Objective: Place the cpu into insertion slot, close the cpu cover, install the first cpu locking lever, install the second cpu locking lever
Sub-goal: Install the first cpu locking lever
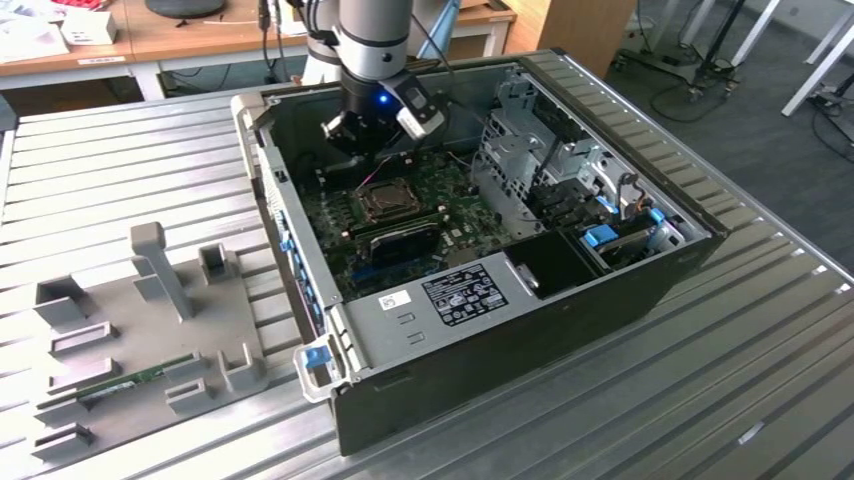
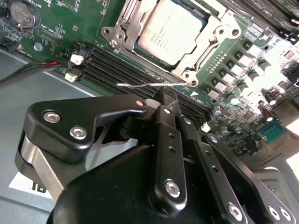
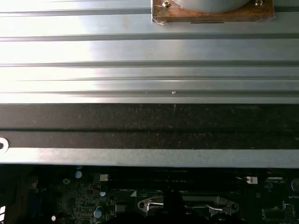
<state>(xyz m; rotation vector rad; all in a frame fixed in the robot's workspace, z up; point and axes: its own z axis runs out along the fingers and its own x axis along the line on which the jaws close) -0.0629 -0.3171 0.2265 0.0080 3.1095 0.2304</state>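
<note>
One cpu [image 2: 175, 30] sits in the insertion slot [image 1: 387, 200], near the exterior view's centre, framed by the cpu cover [image 2: 122, 28] lying flat. The gripper [image 2: 164, 96] has its jaws seemingly pressed together, just beside a thin locking lever [image 2: 140, 84] alongside black memory slots [image 2: 105, 65]; contact unclear. A drive cage [image 1: 534, 150] stands at the exterior view's right.

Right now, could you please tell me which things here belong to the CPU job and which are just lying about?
For the job:
cpu
cpu cover, lying over the cpu
locking lever, sticking out
pincer, close by that lever

Just lying about:
memory slots
coin battery
grey fixture tray
drive cage
</note>
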